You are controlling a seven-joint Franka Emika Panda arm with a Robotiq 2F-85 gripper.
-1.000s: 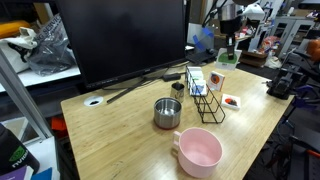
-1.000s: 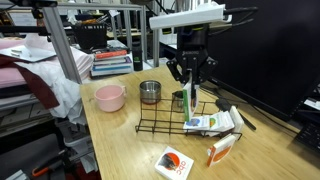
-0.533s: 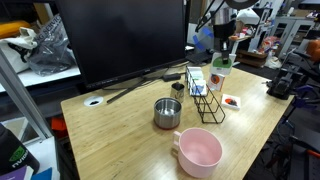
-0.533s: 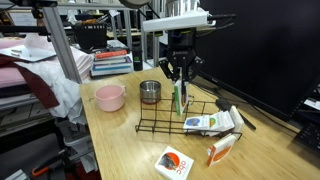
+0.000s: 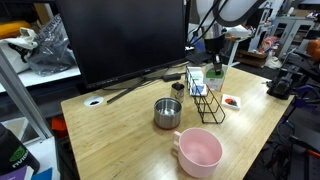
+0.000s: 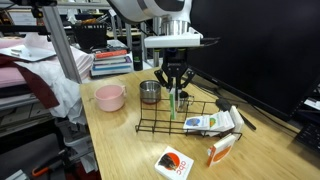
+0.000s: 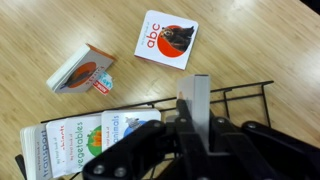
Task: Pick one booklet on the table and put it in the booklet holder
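Note:
My gripper (image 6: 175, 88) is shut on the green and white booklet (image 6: 172, 102) and holds it upright, lower edge still above the black wire booklet holder (image 6: 160, 126). In the wrist view the booklet (image 7: 196, 90) shows edge-on between my fingers, above the holder's wires (image 7: 243, 92). In an exterior view the gripper (image 5: 214, 58) holds the booklet (image 5: 217, 75) over the holder (image 5: 208, 108) on the light wood table (image 5: 130, 140). The booklet does not yet rest on the rack.
Blue-and-white booklets (image 6: 213, 122) lie in the holder's far end. A steel pot (image 6: 150, 92) and a pink bowl (image 6: 109, 97) stand beside it. A white abc card (image 7: 167, 40) and a small booklet (image 7: 82, 70) lie on the table. A large monitor (image 5: 130, 40) stands behind.
The gripper has carried the booklet sideways along the rack toward the pot end and lower, still above the dividers. Nothing else has moved.

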